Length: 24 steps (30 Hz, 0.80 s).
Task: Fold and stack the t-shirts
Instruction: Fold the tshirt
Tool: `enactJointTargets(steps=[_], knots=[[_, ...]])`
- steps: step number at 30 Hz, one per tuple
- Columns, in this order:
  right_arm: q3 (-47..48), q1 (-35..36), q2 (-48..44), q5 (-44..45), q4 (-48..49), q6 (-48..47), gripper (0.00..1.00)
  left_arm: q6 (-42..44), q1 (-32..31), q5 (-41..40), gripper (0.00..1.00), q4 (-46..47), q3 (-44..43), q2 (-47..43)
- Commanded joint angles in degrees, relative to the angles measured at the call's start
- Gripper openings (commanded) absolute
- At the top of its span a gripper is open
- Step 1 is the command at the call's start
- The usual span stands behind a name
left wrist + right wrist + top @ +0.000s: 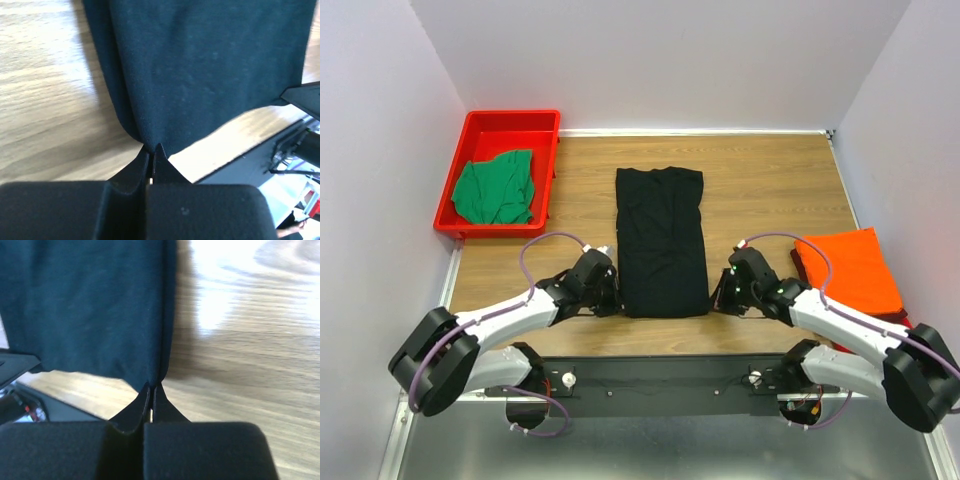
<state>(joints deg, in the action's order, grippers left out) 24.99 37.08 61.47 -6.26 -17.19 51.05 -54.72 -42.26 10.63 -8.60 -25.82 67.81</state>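
Now left end effector (152,148) clamped on black t-shirt (661,240) near-left corner; right end effector (152,388) clamped on near-right corner.

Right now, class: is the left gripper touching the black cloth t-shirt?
Touching. Left wrist view: left gripper pinches the black cloth t-shirt at its corner, jaws shut.

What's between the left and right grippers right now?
The black t-shirt: its near hem spans from the left gripper to the right gripper, each pinching a corner. Clearest in the top view.

The left arm (510,315) and right arm (840,322) have pale grey links, black joints, a looping purple cable (560,234) each, and matte black pointed fingers (162,162).
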Motion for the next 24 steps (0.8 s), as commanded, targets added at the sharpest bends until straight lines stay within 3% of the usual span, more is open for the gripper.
enactJointTargets(steps=[1,10,20,24], knots=[[2.7,0.4,-3.6,-2.9,-4.2,-3.8,0.00,0.4,-0.8,2.2,0.00,-4.6,-2.6,-4.3],[3.7,0.4,-11.6,-6.7,-11.8,-5.9,0.00,-5.1,-4.5,0.5,0.00,-10.1,-2.5,-14.1],[6.4,0.4,-25.7,-9.6,-22.5,-7.0,0.00,-14.4,-15.0,-4.0,0.00,-15.6,-0.5,-23.3],[10.2,0.4,-25.4,-7.1,-23.9,-8.7,0.00,-14.0,-15.3,-6.4,0.00,-17.0,-2.5,-24.1]])
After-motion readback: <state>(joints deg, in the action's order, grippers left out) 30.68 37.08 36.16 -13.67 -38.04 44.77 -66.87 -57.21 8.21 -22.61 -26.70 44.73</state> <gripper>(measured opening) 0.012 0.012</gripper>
